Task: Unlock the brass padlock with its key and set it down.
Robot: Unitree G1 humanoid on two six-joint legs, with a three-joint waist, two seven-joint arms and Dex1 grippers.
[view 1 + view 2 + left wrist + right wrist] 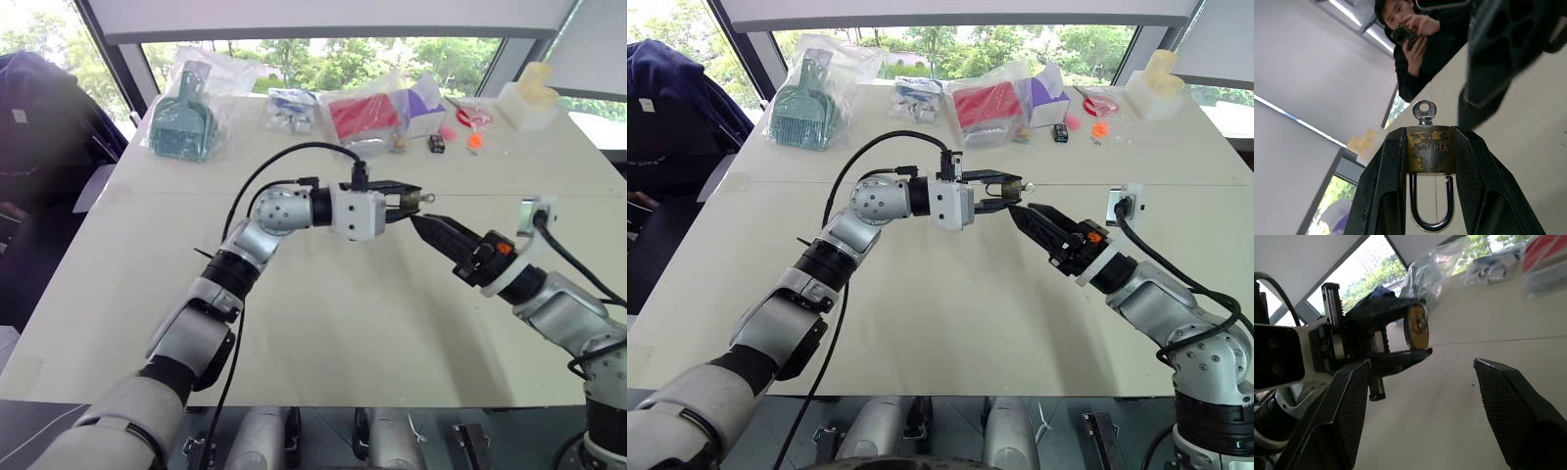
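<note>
Over the pale table [323, 323], the left gripper [1430, 156] pinches the brass padlock [1430, 155], key [1424, 111] sticking out. Right gripper [1420, 396] hangs spread wide, holding nothing, just beside it.

Over the middle of the table [323, 323], the left gripper [407, 201] reaches in from the left and clamps the brass padlock [1430, 149] between its fingers [1382, 181]. The key [1424, 111] sticks out of the padlock's end, beyond the fingertips. The right gripper [423, 226] sits just right of the padlock, apart from it, jaws spread. Along the table's far edge lie plastic bags [186, 113], a tissue box [423, 108] and, at the far right, a foam block [529, 98]. A person [1420, 46] holding a phone stands beside the table.
</note>
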